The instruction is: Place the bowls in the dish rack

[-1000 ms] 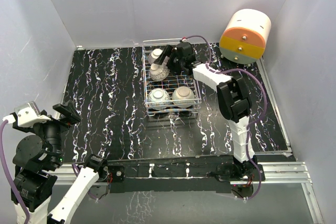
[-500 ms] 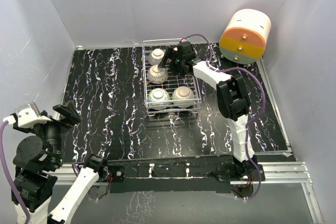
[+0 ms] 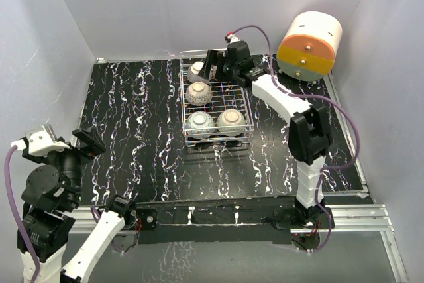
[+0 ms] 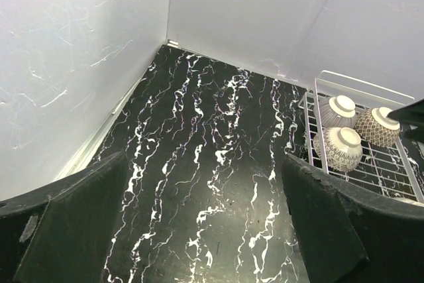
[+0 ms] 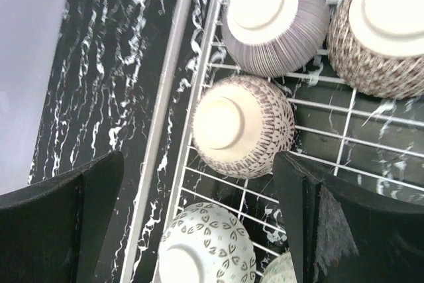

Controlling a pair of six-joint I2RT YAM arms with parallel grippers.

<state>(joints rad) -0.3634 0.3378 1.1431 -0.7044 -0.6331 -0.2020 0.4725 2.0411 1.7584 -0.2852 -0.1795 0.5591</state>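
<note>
The right arm [image 3: 301, 137] stretches from its base at 5 o'clock, elbow bent, up to the far side of the dish rack [image 3: 249, 112]. The right gripper [image 3: 211, 65] hangs above the rack's 11 o'clock corner, pointing more sideways than down, its claw spread wide and holding nothing. Five bowls [image 3: 199, 93] sit upside down inside the rack with their foot rings up: two at 11 o'clock, one at 12 o'clock and two side by side along the 6 o'clock edge. The left arm [image 3: 50, 187] is folded at the table's [image 3: 132, 117] 8 o'clock. The left gripper [image 4: 205, 230] is also wide and empty.
</note>
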